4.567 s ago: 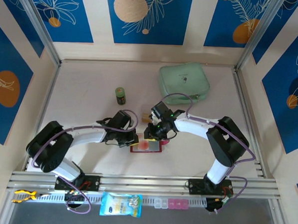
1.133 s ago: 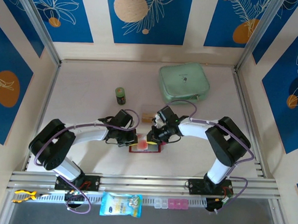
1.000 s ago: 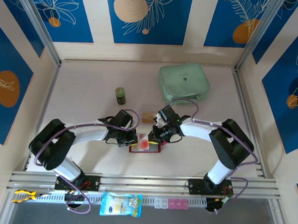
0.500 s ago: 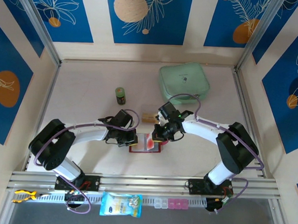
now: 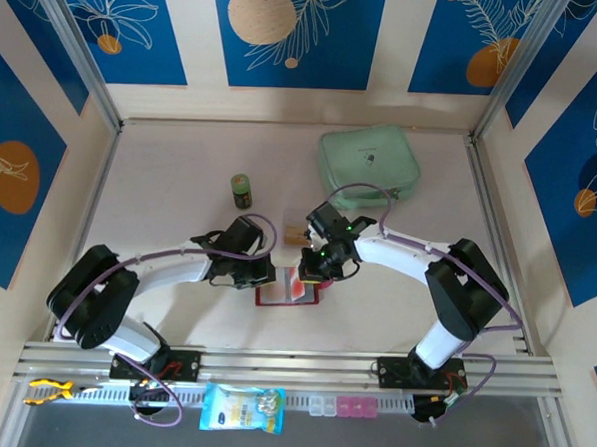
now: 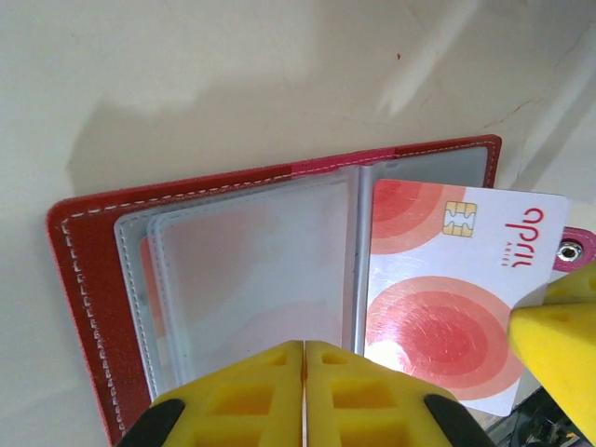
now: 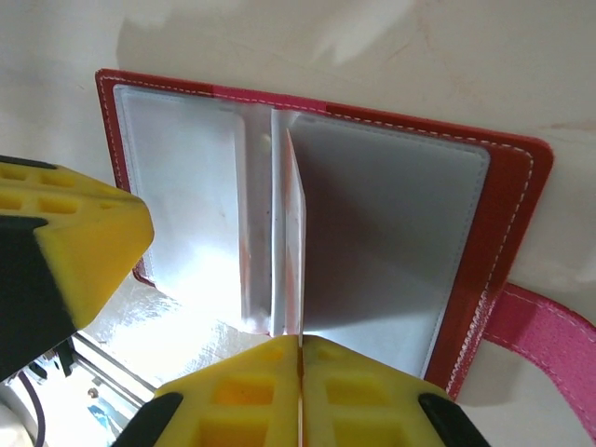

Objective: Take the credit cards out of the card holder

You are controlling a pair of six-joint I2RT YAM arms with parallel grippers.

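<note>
The red card holder (image 5: 284, 303) lies open on the table between my two arms, its clear sleeves up (image 6: 84, 279) (image 7: 507, 214). A white credit card with red circles (image 6: 447, 279) stands up near the holder's spine. It appears edge-on in the right wrist view (image 7: 296, 233). My right gripper (image 5: 314, 274) (image 7: 300, 340) is shut on that card's outer edge. My left gripper (image 5: 268, 275) (image 6: 304, 346) is shut, its tips just above the left sleeves. A tan credit card (image 5: 296, 235) lies loose just behind the holder.
A small green bottle (image 5: 241, 190) stands left of centre at the back, and a mint-green pouch (image 5: 369, 165) lies at the back right. The holder's pink snap tab (image 7: 549, 326) trails off its right side. A blue packet (image 5: 242, 408) and a pink box (image 5: 349, 406) rest below the front rail.
My right gripper has shifted slightly right with the white card, which now stands tilted up from the sleeve. The holder has slid a little left. The left gripper stays above the sleeves.
</note>
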